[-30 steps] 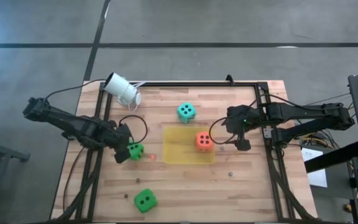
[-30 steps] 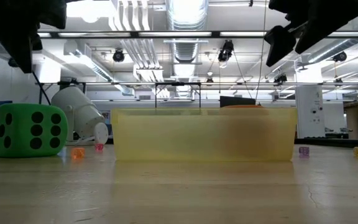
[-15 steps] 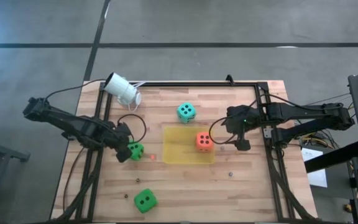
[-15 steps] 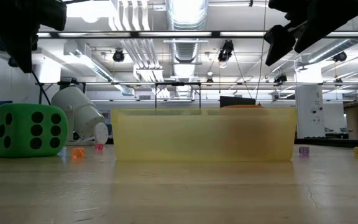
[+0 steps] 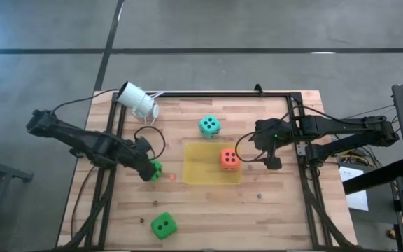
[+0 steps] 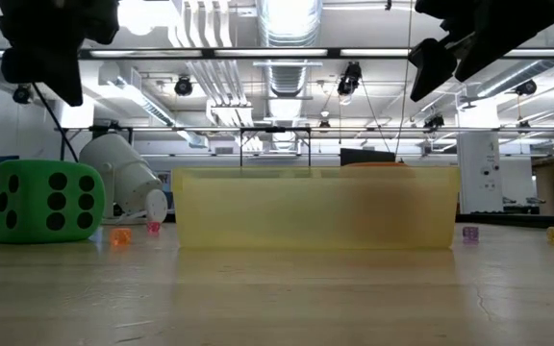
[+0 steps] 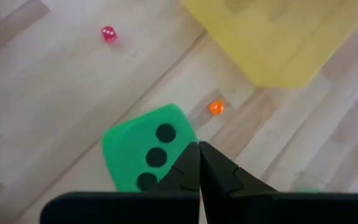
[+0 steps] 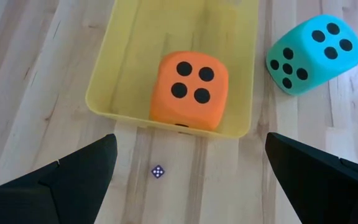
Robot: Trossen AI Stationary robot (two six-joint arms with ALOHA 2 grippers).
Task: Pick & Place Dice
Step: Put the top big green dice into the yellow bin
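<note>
On the wooden table, four dice lie spread out. The orange die sits inside the shallow yellow tray near the table's middle, four pips up in the right wrist view. The teal die rests on bare wood just beyond the tray's far edge. One green die lies to the left of the tray, partly covered from above by the left gripper, whose fingers are pressed fully together over it and hold nothing; in the left wrist view that die shows a face with three pips. The second green die stands near the front edge, well apart from the others. A few tiny dice, one orange and one pink, dot the wood near the green die left of the tray. The right gripper hangs just right of the tray with its fingers spread wide and empty. A white camera lies tipped at the table's far left corner.
</note>
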